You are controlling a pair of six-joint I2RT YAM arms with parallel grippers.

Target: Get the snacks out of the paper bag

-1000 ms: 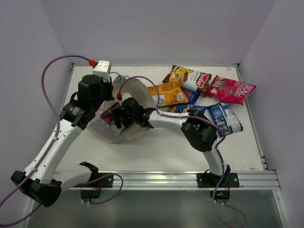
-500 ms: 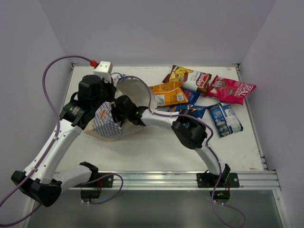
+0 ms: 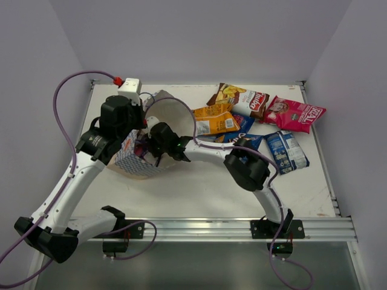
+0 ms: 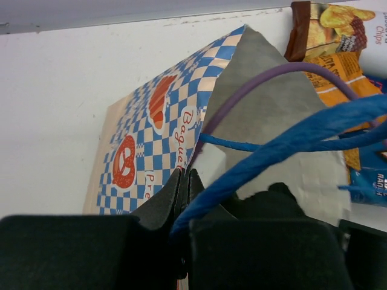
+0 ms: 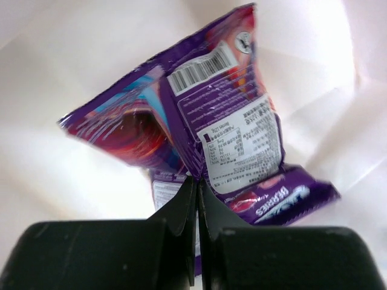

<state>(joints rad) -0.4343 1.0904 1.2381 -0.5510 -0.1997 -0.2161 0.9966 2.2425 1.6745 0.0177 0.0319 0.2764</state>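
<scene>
The right gripper sits deep inside the paper bag, its jaws pressed together on the lower fold of the purple packet. The packet rises straight ahead of the fingertips, its barcode side facing the wrist camera and the white inner walls of the bag all around it. Its long axis runs roughly in line with the fingers, so it should follow them out lengthwise.

The bag lies tipped on its side at the left of the table, with its mouth opening to the right, toward the orange packet and the other snacks already spread at the far right. The right arm enters through that mouth, so the way out is probably back along its own forearm, rightward and slightly up over the rim.

The left gripper is closed on the bag's upper edge, where the blue string handle passes. It holds the bag by the rim, at the upper left of the mouth, which should hold the bag in place while the packet is pulled out.
</scene>
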